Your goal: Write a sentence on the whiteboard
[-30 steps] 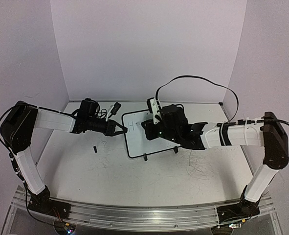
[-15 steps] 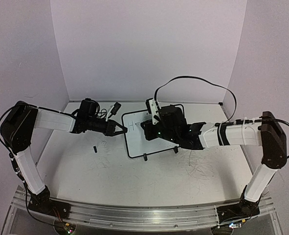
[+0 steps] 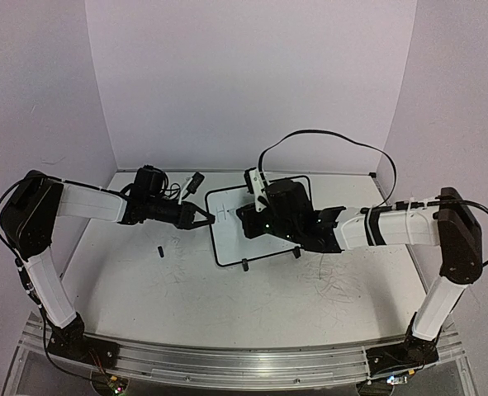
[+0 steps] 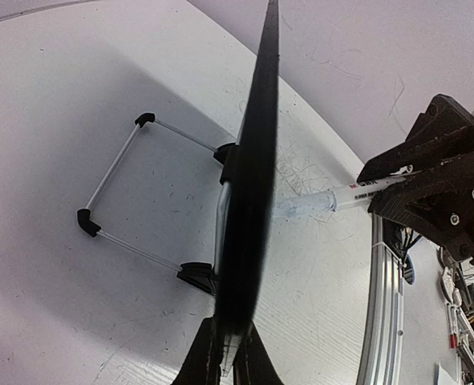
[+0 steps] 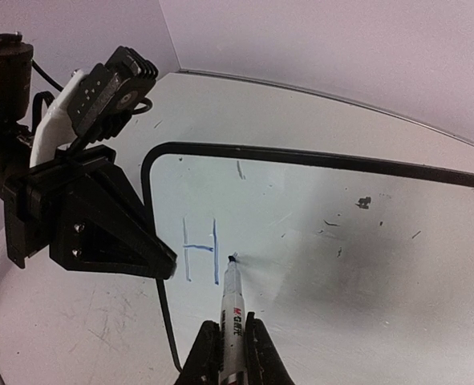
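Writing so far: the sentence (image 5: 201,250) is only a blue "H", near the upper left corner of the whiteboard (image 5: 317,233); by my reckoning almost all of it is yet to be written.
Board position: mid-table between the two arms, propped on its wire stand (image 4: 116,188), long side running left to right.
Free space: blank white lies to the right of the H, along the board's long axis, so the next stroke should probably go that way.
Pen: the marker (image 5: 233,309) has its tip on the board face just right of the middle of the H's right stroke; its barrel runs straight back from there.
Writing tool: the right gripper (image 5: 224,357) has its fingers clamped on the marker barrel and reaches over the board from the right side.
Holding tool: the left gripper (image 4: 224,365) is pinched onto the board's left edge, with the black frame seen edge-on between its fingers, just left of the H.
Nearer arm: both are at the board; the right one alone carries the pen, and rightward strokes would take it away from the left gripper.
Risk: pen pressure could rock the propped board if the edge pinch slips.
Elsewhere: a small black piece (image 3: 159,250) lies on the table (image 3: 144,297) left of the board and apart from it; it is too small to identify.
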Controlling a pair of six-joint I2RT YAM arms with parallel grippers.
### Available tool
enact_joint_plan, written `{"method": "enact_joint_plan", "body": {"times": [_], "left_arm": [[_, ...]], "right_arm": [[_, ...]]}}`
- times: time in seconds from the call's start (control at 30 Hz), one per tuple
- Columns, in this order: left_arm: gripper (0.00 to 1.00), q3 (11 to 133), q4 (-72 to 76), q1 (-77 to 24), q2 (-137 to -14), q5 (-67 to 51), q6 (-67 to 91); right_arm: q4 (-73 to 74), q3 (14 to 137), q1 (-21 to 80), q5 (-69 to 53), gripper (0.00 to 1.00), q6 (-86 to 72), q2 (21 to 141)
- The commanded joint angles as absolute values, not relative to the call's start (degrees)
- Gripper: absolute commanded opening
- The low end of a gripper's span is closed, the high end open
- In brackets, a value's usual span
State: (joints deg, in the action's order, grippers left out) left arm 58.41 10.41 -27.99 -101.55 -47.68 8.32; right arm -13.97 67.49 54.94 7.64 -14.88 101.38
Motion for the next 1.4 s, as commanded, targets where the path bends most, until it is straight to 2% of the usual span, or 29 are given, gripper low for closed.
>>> {"method": "enact_joint_plan", "body": {"times": [0.0, 1.37], "left_arm": [[0.00, 58.9, 8.4, -27.5, -99.1, -46.6, 7.9], [0.00, 58.5, 8.4, -27.5, -98.7, -46.5, 7.7]], "right_arm": [[-14.2, 68.3, 54.9, 8.0, 0.00, -15.1, 101.8], [-15.0, 65.4, 54.2, 13.1, 0.00, -17.9, 98.7]]}}
